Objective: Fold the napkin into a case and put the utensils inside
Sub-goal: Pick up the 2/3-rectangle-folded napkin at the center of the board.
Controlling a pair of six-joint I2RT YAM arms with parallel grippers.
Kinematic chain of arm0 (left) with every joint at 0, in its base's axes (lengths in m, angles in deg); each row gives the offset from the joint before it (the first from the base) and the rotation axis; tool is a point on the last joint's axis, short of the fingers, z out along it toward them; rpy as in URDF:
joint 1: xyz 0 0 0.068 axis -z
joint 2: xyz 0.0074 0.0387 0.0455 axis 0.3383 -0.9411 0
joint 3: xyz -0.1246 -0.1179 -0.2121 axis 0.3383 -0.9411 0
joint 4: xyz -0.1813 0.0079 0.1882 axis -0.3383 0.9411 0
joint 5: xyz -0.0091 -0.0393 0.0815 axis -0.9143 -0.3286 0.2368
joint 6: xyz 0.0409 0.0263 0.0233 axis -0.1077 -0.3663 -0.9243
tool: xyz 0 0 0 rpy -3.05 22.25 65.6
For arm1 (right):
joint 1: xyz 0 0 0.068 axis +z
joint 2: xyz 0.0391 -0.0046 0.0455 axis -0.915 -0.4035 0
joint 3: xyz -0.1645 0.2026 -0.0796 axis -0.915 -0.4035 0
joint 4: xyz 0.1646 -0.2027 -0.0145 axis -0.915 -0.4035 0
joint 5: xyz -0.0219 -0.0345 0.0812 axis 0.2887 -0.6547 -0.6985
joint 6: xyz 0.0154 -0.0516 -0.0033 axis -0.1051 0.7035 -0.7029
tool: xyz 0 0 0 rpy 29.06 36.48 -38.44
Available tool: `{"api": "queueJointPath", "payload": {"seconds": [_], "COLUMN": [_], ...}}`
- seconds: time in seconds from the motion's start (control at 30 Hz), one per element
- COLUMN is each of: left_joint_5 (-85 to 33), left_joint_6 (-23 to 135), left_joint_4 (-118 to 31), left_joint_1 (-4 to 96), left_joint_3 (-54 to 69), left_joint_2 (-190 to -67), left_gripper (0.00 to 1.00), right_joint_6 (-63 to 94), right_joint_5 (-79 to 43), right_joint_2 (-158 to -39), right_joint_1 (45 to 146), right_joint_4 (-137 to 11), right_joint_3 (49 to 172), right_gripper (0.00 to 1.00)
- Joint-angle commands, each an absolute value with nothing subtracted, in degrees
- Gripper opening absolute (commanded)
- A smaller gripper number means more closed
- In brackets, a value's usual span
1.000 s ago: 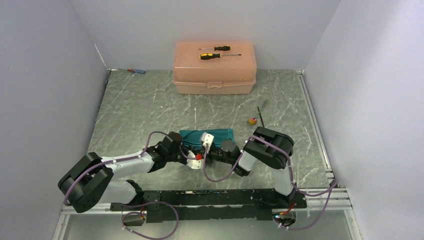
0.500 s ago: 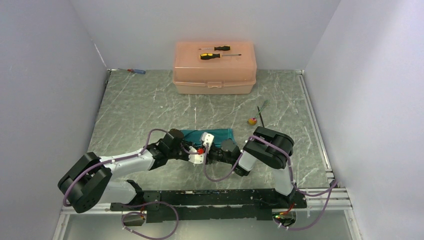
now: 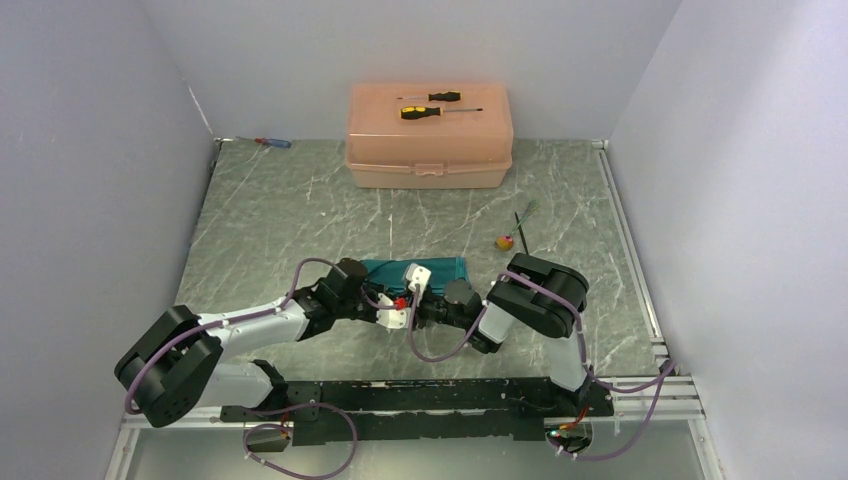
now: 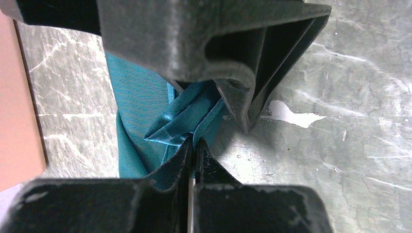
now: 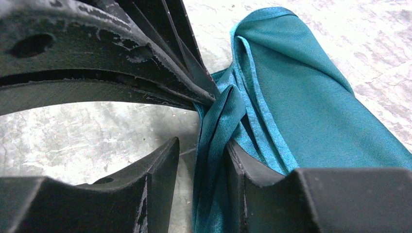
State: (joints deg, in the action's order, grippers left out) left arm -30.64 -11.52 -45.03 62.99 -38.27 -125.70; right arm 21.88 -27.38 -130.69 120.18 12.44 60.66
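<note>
Step in hand: folding. The napkin [image 3: 440, 268] is not a case yet and no utensil is in it.

Napkin: lies as a flat teal band in the near half of the bench [image 3: 300, 210], about midway between the left and right edges. Both arms meet at its near left end.

Left fingers [image 4: 188, 154]: pressed together, pinching a bunched hem of the napkin at their tips.

Right fingers [image 5: 200, 153]: standing apart. A doubled strip of cloth runs through the gap and lies against one finger, with daylight beside the other. I judge that it grips nothing.

Next move, as a judgement: the left pinch has to carry the hem across without dragging the whole cloth. The fabric is thin and shiny, so it is likely to slide on the stone. The right fingers must either clear the strip or close on it.

Utensils: the fork [image 3: 521, 222] lies toward the right edge, well apart from the napkin. I cannot make out the spoon.

Surface and room: grey-green marbled bench with plain pale walls [image 3: 90, 150] on three sides. A peach box [image 3: 430, 150] stands at the middle of the far edge with the yellow-and-black screwdrivers [image 3: 435, 105] on its lid. A red-and-blue screwdriver [image 3: 272, 143] lies in the far left corner.
</note>
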Motion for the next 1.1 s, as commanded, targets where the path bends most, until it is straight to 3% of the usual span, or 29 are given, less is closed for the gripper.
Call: {"api": "queueJointPath", "payload": {"seconds": [0.0, 0.4, 0.6, 0.7, 1.07], "left_joint_5": [-31.0, -30.4, -29.7, -28.8, -28.3], "left_joint_6": [-10.1, -9.5, -8.7, -7.7, -5.6], "left_joint_4": [-45.7, -45.7, -46.2, -46.7, -45.9], "left_joint_1": [63.3, 63.2, 63.3, 63.3, 63.2], "left_joint_3": [-37.7, -38.3, -38.3, -37.6, -36.8], "left_joint_2": [-124.5, -124.3, -124.2, -124.3, -125.0], "left_gripper": [0.03, 0.03, 0.03, 0.03, 0.05], "right_joint_6": [20.3, 19.2, 18.7, 18.3, 18.4], "right_joint_5": [-26.2, -23.0, -23.3, -23.2, -26.1], "right_joint_2": [-128.8, -130.6, -134.0, -135.4, -136.3], "right_joint_1": [120.1, 121.1, 121.2, 121.2, 121.3], "right_joint_4": [17.0, 21.4, 26.3, 28.1, 32.2], "right_joint_3": [61.8, 63.0, 62.9, 62.5, 61.3], "right_gripper": [0.44, 0.44, 0.29, 0.28, 0.48]}}
